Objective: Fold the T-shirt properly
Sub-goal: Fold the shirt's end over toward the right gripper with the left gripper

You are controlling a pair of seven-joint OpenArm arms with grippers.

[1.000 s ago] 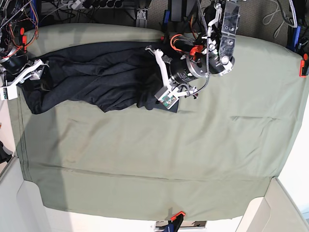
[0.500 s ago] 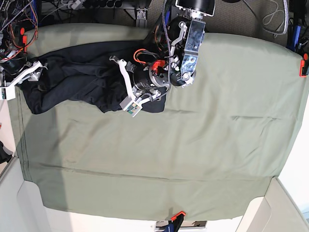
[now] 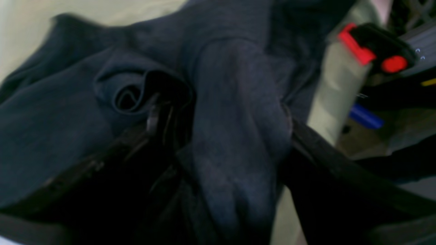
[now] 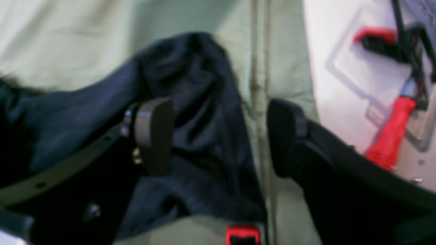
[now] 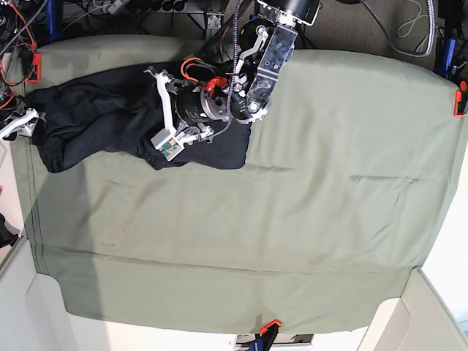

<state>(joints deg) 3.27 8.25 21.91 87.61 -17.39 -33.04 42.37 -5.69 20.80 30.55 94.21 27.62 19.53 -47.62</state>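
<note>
The dark charcoal T-shirt [image 5: 95,117] lies bunched along the far left of the olive table cloth [image 5: 292,219]. My left gripper [image 5: 150,110] is over the shirt's middle and is opening around a thick fold of it; in the left wrist view the fabric [image 3: 238,102] bulges between the fingers [image 3: 293,132]. My right gripper [image 5: 22,121] is at the table's left edge. In the right wrist view it [image 4: 218,136] is open and empty, its pads [image 4: 153,132] straddling the shirt's end [image 4: 204,102] above the cloth's hem.
Red clamps pin the table cloth at the far left corner [image 5: 33,67], the right edge [image 5: 459,99] and the near edge [image 5: 267,325]. Cables and arm bases crowd the far edge. White surfaces border the cloth at left and in the near corners.
My left gripper has carried the shirt's right part leftward over the rest, so the shirt is more bunched. My right gripper has drawn back left toward the table edge.
</note>
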